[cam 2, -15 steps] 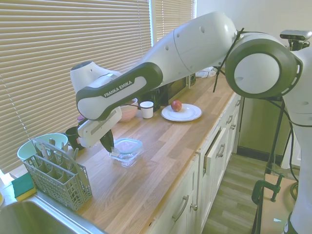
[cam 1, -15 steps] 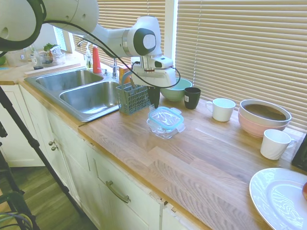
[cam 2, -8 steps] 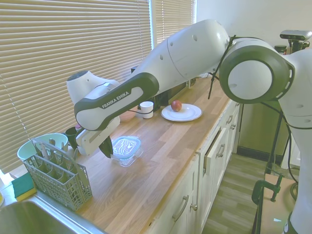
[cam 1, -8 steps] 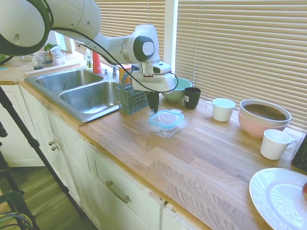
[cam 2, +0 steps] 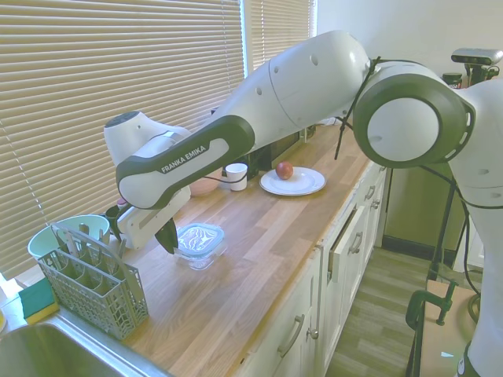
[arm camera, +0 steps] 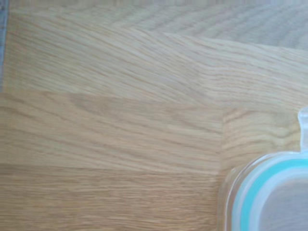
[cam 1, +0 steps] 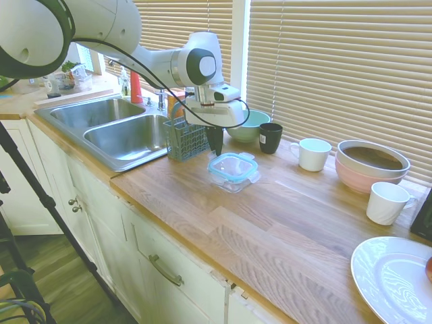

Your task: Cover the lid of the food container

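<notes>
On the wooden bench (cam 1: pixel 270 216), the lid (cam 1: pixel 232 166) lies flat atop the food container (cam 1: pixel 233 181), near the grey cutlery basket (cam 1: pixel 185 138). Just above the lid's rim on the basket side hangs the gripper (cam 1: pixel 215 140), fingers drawn narrow and holding the lid by its edge.

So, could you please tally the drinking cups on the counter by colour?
White cups: 2 (the middle white cup; the end white cup in front of the pink bowl)
Black cups: 1 (the black cup)
Total: 3
</notes>
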Tool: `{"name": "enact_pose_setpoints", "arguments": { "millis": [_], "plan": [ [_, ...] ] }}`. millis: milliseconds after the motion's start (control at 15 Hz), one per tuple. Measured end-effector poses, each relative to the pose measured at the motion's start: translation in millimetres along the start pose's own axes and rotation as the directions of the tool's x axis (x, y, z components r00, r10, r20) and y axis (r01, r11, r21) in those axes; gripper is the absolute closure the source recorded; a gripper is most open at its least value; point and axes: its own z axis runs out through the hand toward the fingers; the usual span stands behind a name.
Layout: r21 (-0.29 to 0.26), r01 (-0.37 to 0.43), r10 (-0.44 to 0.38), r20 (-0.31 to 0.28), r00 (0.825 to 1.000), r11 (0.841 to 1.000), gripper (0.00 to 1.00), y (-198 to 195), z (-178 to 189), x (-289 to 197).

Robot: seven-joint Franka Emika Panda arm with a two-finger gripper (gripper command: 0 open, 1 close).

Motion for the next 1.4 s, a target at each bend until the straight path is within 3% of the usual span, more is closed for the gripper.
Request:
{"name": "enact_pose_setpoints", "arguments": {
  "millis": [867, 1133, 1400],
  "plan": [
    [-0.005, -0.025, 0.025, 0.026, 0.999, 1.0, 0.0, 1.1, 1.5, 4.0],
    [0.047, -0.039, 0.038, 0.02, 0.999, 0.998, 0.0, 14.8, -39.9, -1.1],
    [0.075, -0.056, 0.052, 0.052, 0.997, 0.996, 0.0, 74.4, -77.6, -19.7]
  ]
}}
